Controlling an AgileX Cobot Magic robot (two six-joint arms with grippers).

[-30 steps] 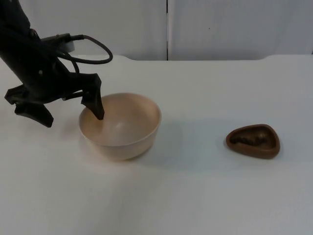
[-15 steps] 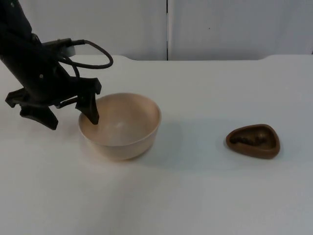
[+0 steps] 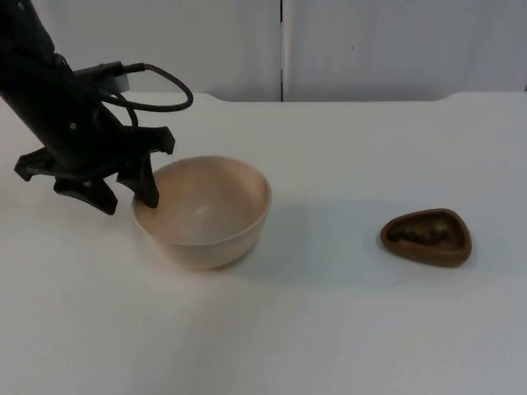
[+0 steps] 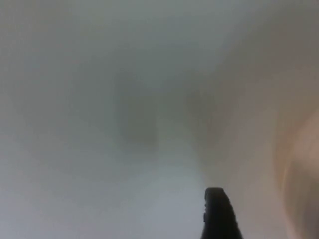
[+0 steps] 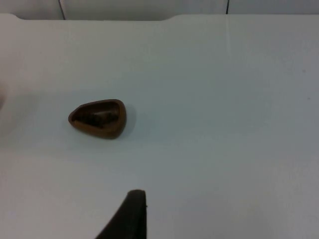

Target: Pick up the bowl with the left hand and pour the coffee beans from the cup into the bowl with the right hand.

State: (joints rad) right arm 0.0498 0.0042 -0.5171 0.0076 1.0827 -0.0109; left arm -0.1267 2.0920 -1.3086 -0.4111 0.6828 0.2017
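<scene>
A beige bowl [image 3: 206, 210] stands on the white table, left of centre. My left gripper [image 3: 126, 199] straddles its left rim, one finger inside the bowl and the other outside. The jaws are still apart, with a gap on the outer side of the rim. In the left wrist view a black fingertip [image 4: 217, 214] is beside a blurred beige edge of the bowl [image 4: 304, 169]. A small brown cup [image 3: 426, 237] with dark coffee beans sits on the table at the right. The right wrist view has the cup [image 5: 98, 118] well ahead of the right fingertip [image 5: 130, 215], nothing held.
The grey partition wall [image 3: 280, 49] closes off the table at the back. White table [image 3: 329, 313] stretches between bowl and cup and toward the front edge.
The left gripper's fingers have drawn closer together around the bowl's left rim; the outer finger moved right toward the bowl. Bowl and cup have not moved.
</scene>
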